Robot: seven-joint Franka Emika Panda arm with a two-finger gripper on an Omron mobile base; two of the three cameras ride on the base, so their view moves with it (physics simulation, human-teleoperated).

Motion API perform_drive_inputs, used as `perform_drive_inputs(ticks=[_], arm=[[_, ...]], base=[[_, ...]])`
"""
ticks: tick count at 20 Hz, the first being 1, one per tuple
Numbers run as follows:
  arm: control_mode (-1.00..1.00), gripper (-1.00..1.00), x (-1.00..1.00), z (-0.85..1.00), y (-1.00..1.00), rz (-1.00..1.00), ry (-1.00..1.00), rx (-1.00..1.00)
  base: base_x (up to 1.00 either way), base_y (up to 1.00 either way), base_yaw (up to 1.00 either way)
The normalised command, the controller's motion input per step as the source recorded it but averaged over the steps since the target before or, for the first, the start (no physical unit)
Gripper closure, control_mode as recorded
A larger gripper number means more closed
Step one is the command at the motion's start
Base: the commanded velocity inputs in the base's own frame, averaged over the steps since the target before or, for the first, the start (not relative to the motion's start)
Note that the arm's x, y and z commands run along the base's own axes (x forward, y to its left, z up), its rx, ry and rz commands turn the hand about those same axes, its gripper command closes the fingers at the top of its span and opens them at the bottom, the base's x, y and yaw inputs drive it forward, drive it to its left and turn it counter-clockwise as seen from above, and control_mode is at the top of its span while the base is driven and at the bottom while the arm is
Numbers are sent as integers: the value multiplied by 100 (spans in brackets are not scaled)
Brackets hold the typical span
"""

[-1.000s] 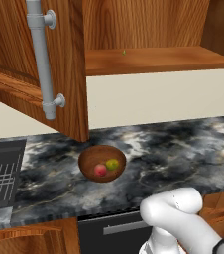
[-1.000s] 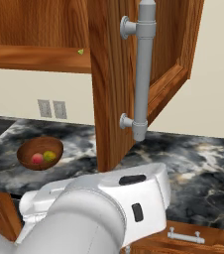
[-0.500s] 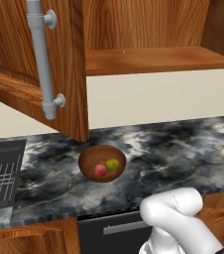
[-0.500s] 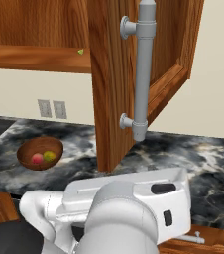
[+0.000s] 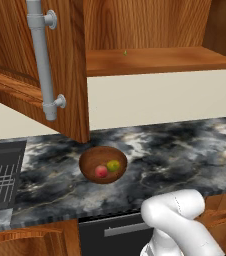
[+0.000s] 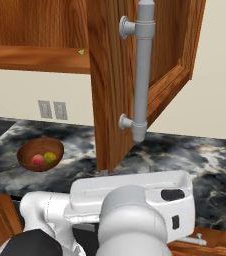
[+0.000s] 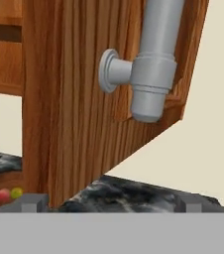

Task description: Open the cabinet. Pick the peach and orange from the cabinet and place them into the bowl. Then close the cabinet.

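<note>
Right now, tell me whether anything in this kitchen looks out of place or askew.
The cabinet stands open, its doors swung out over the counter. Otherwise nothing odd: the peach and orange lie side by side in the bowl, which sits upright. Nothing is spilled or damaged.

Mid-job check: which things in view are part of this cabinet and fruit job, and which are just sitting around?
Part of the job:
- cabinet, both doors open
- peach, in the bowl
- orange, in the bowl beside it
- bowl, on the counter
- gripper, facing the right door's bar handle

Just lying about:
- wall outlets
- dish rack
- drawer handle
</note>
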Motion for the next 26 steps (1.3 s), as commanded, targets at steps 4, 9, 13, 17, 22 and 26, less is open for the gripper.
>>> perform_drive_inputs(ticks=[4,9,13,17,22,26], arm=[[-100,-100,27,-14,-19,13,-8,7],[-100,-100,40,-2,-10,21,-11,5],[-100,-100,36,0,-11,21,-11,4],[-100,-100,25,0,-8,15,-6,2],[-100,-100,25,0,-1,13,-5,1],[-100,-100,25,0,0,11,-4,0]], base=[[0,0,0],[0,0,0],[0,0,0],[0,0,0],[0,0,0],[0,0,0]])
